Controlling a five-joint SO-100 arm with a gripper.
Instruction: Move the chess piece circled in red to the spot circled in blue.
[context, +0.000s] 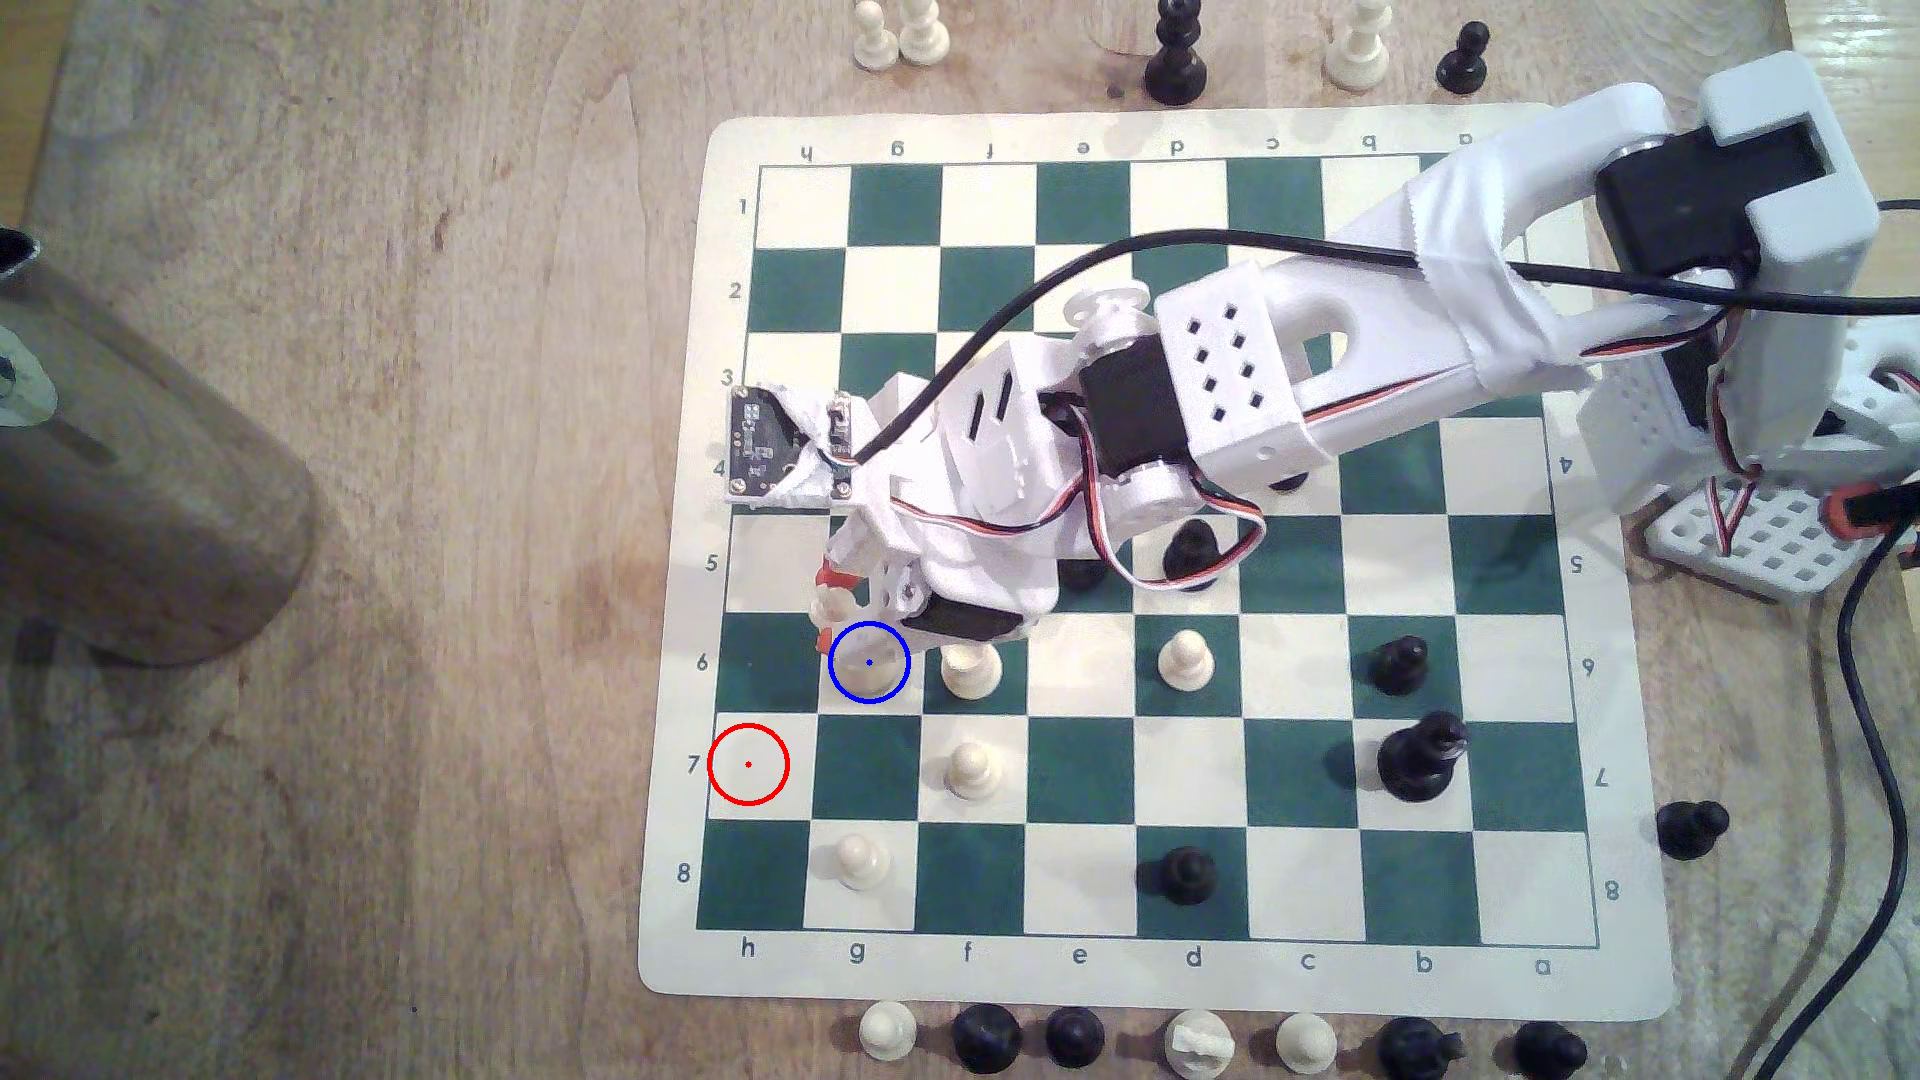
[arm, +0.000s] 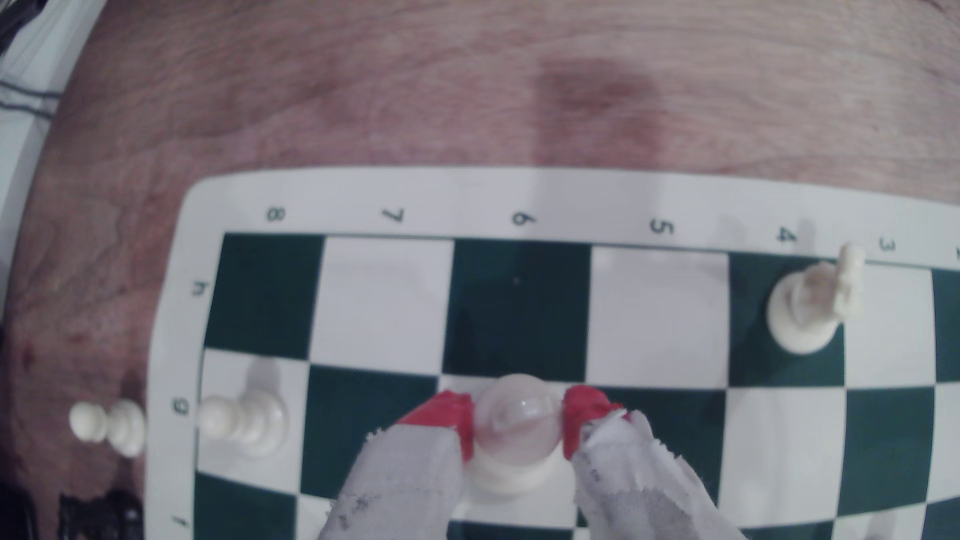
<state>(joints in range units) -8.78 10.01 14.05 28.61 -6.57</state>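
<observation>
The chess piece circled in red (arm: 514, 415) is a cream piece with a smooth round head. It is pinched at the head between the red fingertips (arm: 447, 413) of my gripper (arm: 517, 418), which is shut on it. In the exterior view the gripper (context: 833, 613) holds the piece (context: 829, 602) just above the blue ring (context: 869, 662) on the cream square g6. The wrist view shows the piece's wide base over that cream square; I cannot tell whether it touches the mat. The red ring (context: 748, 764) on h7 encloses a bare square.
Cream pawns stand close by on f6 (context: 971, 670), f7 (context: 969, 768) and g8 (context: 860, 860). A taller cream piece (arm: 802, 311) stands on h4. Black pieces sit towards the exterior view's right. A metal cylinder (context: 135, 467) stands off the mat at the left.
</observation>
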